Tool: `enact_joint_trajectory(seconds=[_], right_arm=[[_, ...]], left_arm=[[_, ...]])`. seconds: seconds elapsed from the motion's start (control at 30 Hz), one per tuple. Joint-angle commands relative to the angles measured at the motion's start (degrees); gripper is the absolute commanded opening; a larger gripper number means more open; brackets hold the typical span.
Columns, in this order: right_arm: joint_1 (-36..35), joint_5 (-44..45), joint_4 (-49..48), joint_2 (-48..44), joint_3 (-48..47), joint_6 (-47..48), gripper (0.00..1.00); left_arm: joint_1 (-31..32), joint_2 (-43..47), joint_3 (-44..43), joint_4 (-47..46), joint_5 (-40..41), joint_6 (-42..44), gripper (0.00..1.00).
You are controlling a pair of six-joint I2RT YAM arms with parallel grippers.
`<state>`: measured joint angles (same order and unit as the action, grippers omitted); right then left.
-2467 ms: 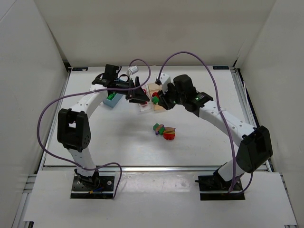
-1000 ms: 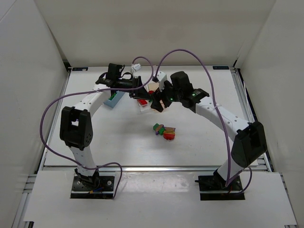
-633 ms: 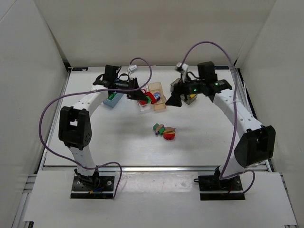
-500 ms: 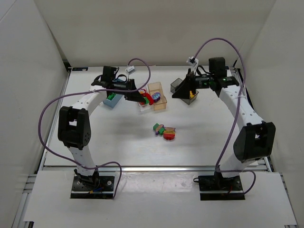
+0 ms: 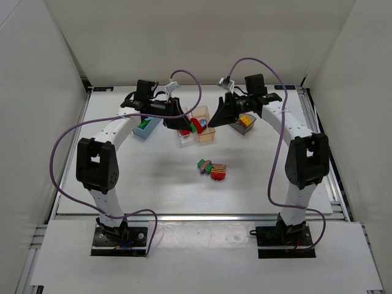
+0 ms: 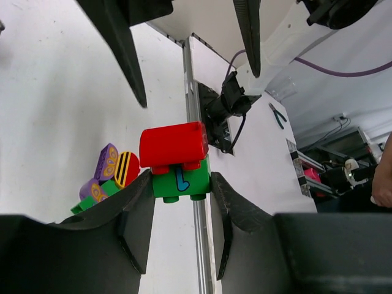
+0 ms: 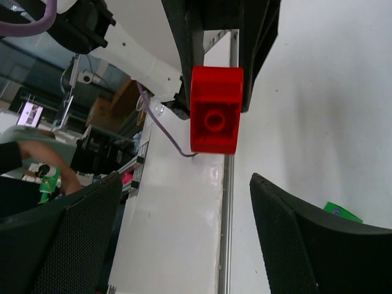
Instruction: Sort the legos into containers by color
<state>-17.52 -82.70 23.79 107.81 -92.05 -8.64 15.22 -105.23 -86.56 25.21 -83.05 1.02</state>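
The legos (image 5: 212, 169) that lie loose form a small cluster on the table (image 5: 153, 184), on the arm-base side of the peach-orange bin (image 5: 207, 136) and well apart from it. From the top camera you can see your left gripper (image 5: 187, 127) reaching in at that bin's left edge, clamped on a stacked pair whose red brick (image 5: 196, 125) shows over the bin. Your right gripper (image 5: 213, 121) comes in from the bin's right side, fingers spread, tips close to the red brick. The light blue bin (image 5: 145, 128) sits well to the left of the peach-orange bin with green in it. The grey bin (image 5: 246, 124) is near on the right with a yellow piece inside, and the clear bin (image 5: 185, 140) is just beside the near left corner.

In the left wrist camera your left gripper (image 6: 180, 179) is closed on the green brick (image 6: 180, 182) — a finger pressed to each side — and the red brick (image 6: 173, 144) is seated on top of it. Lower left, the loose legos (image 6: 107, 177) show purple, yellow-and-black and green pieces. The other arm's dark fingers (image 6: 119, 49) point down from the top.

In the right wrist camera your right gripper (image 7: 184, 184) stands wide open, nothing between its fingers (image 7: 67, 239). Straight ahead you meet the red brick (image 7: 215, 110) end-on, backed by the left gripper's dark body — beyond your fingertips, not between them.
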Motion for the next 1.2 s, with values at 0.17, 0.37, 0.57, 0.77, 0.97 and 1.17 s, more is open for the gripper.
enact_joint_trajectory(seconds=[0.17,0.37,0.57,0.77,0.97,1.17], right_arm=[[-1.90,-4.93,-4.28,2.22,-4.10,-4.63,0.82],[-4.19,-4.05,-4.63,3.46,-5.51,-4.80,0.68],[-4.72,-4.05,-4.98,5.30,-7.18,-4.89,0.57],[-5.07,-3.88,-5.24,5.31,-6.65,-4.89,0.28],[-3.67,-2.56,-4.37,3.64,-5.42,-3.75,0.00],[1.96,1.74,0.89,1.79,-5.24,1.96,0.00]], left_arm=[[3.06,1.34,-2.56,-0.16,-2.21,1.88,0.13],[3.59,0.29,-4.40,-0.16,-2.03,2.06,0.13],[3.67,-0.59,-5.63,-0.08,-1.59,2.06,0.13],[3.67,-0.77,-5.46,-0.16,-1.15,2.23,0.13],[3.15,0.81,-2.13,-0.16,-0.89,2.41,0.12],[0.69,5.55,5.26,-0.16,0.69,2.85,0.12]])
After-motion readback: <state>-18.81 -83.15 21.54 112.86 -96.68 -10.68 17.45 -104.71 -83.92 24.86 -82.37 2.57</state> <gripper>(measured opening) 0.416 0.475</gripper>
